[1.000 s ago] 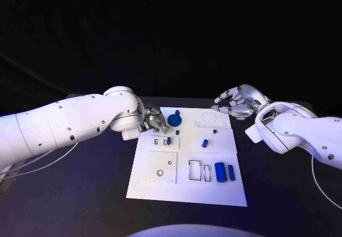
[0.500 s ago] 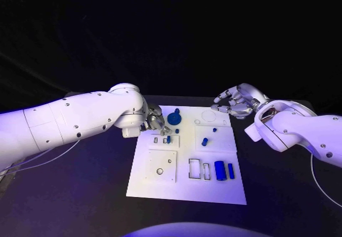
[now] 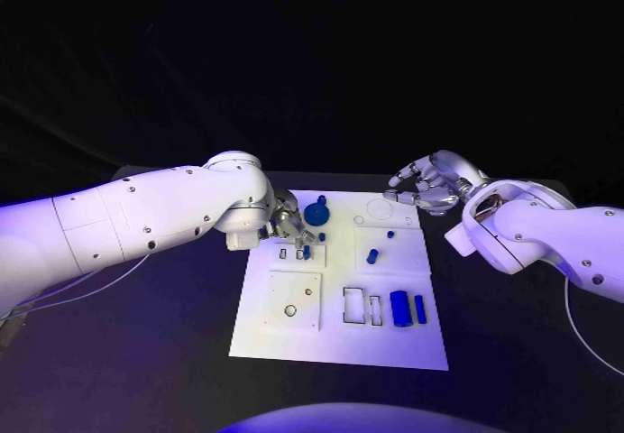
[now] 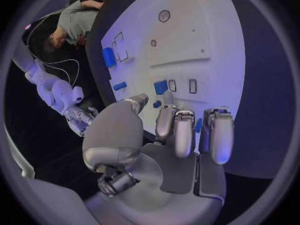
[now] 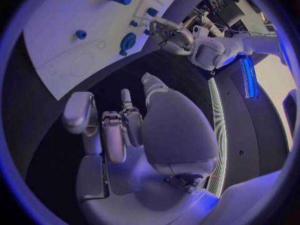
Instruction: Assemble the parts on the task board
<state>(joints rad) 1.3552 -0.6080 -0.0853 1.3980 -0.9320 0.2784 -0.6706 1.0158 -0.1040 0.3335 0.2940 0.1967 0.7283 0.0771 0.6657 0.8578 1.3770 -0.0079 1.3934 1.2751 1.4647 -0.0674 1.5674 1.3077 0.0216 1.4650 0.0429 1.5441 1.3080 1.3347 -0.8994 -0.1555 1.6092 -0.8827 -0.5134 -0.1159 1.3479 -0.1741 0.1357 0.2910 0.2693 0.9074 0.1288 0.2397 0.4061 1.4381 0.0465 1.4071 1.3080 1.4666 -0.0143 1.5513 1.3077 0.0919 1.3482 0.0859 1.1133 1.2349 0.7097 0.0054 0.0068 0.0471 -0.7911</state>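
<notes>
Black table [image 3: 156,361] lying under everything, dark backdrop [image 3: 312,81] hanging behind. Thin white cable [image 3: 88,280] trailing over table's left side, another cable [image 3: 573,316] curving down at right. Blue light strip [image 5: 249,77] glowing beyond table, seen from right wrist.

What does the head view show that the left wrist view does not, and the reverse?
Head view alone: the whole task board and the round blue part by the left robot hand. Left wrist view alone: the left robot hand's palm and curled fingers from behind, nothing in them. Both share the blue cylinder and the empty rectangular slots.
</notes>
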